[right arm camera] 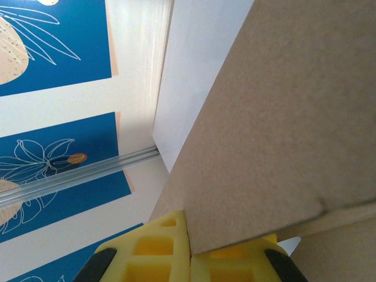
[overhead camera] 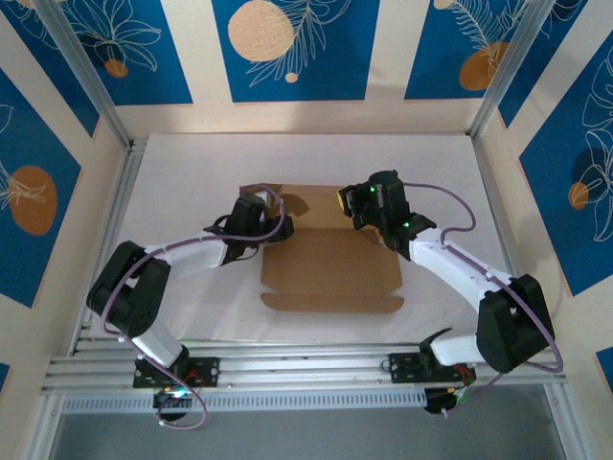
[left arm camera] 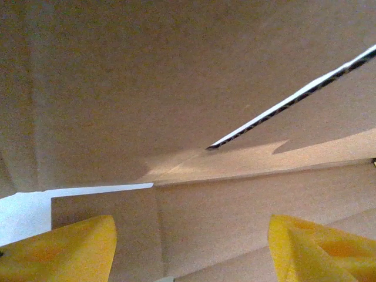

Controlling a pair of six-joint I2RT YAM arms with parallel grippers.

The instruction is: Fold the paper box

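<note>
The paper box [overhead camera: 330, 273] lies open at the centre of the white tabletop [overhead camera: 192, 172] in the top view. It is plain brown, its long axis runs left to right, and its flat floor panel faces up. A flap stands raised along its far edge.

The left gripper [overhead camera: 280, 226] sits at the box's upper left corner. Its yellow fingers [left arm camera: 64, 252] are spread wide over creased cardboard.

The right gripper [overhead camera: 347, 203] is at the upper right corner. Its fingers [right arm camera: 158, 252] are pressed together, and a flap edge lies across one of them.
</note>
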